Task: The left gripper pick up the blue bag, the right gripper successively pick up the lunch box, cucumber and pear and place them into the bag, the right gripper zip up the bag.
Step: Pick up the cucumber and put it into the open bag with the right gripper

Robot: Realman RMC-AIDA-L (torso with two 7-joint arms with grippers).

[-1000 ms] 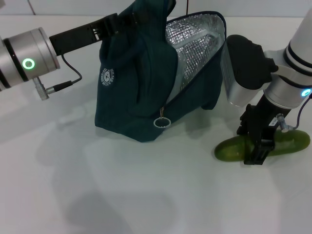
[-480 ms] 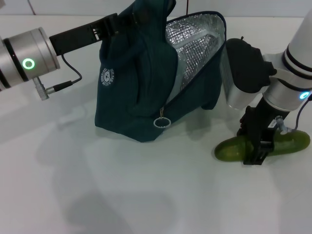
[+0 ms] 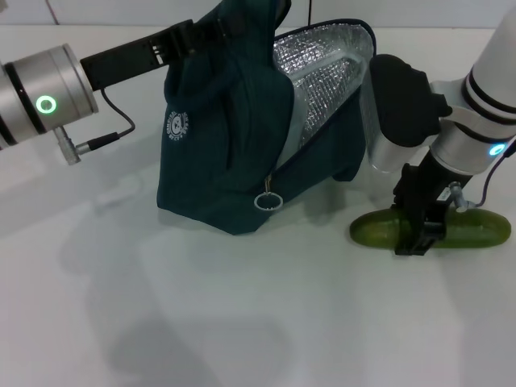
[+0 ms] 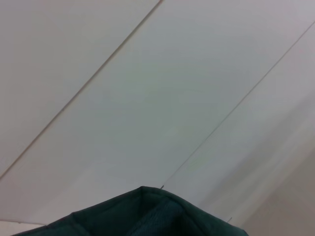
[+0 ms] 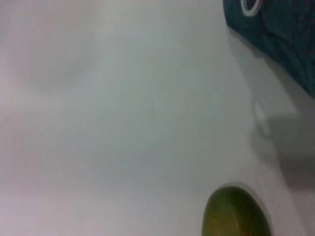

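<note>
We locate the cucumber (image 3: pixel 431 229) lying flat on the white table (image 3: pixel 242 322), at 4 o'clock from the blue bag (image 3: pixel 234 137). The right gripper (image 3: pixel 421 234) descends steeply from 1 o'clock, its fingers clamped across the cucumber's midsection. The bag stands open, silver lining (image 3: pixel 322 81) exposed, zipper ring (image 3: pixel 267 201) hanging at its front. The left gripper (image 3: pixel 189 36) reaches in level from 9 o'clock to the bag's top; its fingers are nearly closed, clamped on the fabric.

Laboratory-style robot test setting: a bare white tabletop (image 3: pixel 201 322) backed by plain white wall panels (image 4: pixel 147 88) with thin seams.
</note>
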